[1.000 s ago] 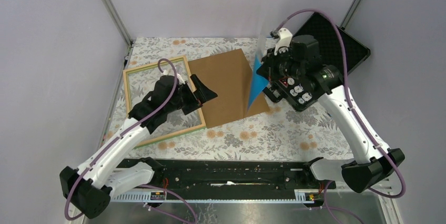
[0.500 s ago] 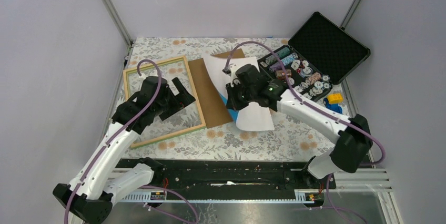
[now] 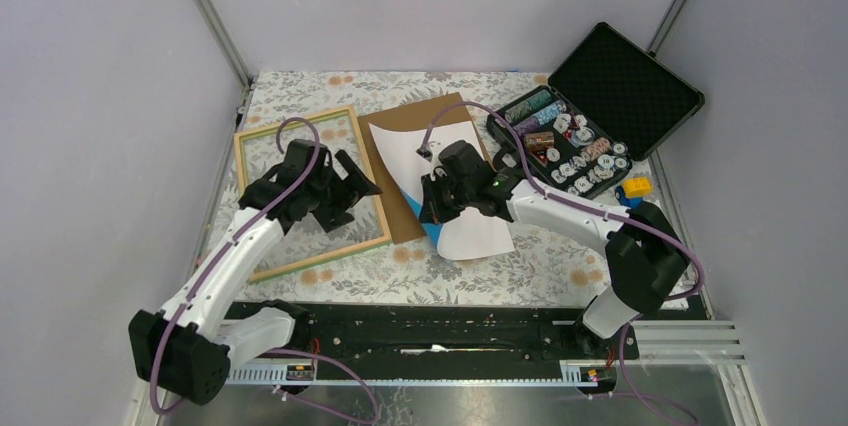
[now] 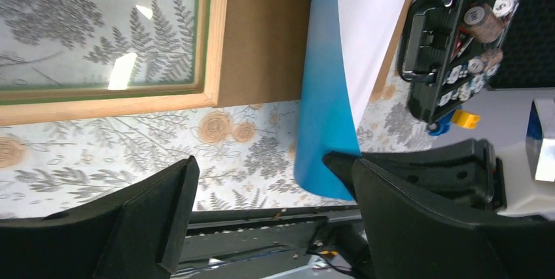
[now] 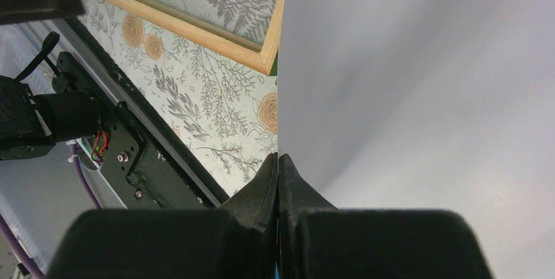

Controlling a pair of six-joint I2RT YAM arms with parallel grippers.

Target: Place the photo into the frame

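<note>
The photo (image 3: 472, 231) hangs curved over the brown panel, white back up, with a sliver of blue showing at its lower left edge. My right gripper (image 3: 430, 208) is shut on that left edge. In the right wrist view the jaws (image 5: 278, 161) meet on the sheet and its white back (image 5: 419, 95) fills the right side. The frame (image 3: 243, 186) lies flat at the left, wood rim up, pane showing the cloth. Over its right rail my left gripper (image 3: 352, 196) stands open and empty. The left wrist view shows the photo's blue face (image 4: 324, 109) beyond the frame (image 4: 131, 102).
A brown backing panel (image 3: 395, 201) lies between the frame and the photo, partly under the sheet. An open black case of chips (image 3: 590, 131) stands at the back right, with a small yellow and blue toy (image 3: 632, 189) beside it. The black arm rail (image 3: 430, 331) runs along the near edge.
My right arm has swung left and down, bringing the photo from upright near the case to lying curved over the brown panel. My left gripper has drawn back from the panel over the frame's right rail.
</note>
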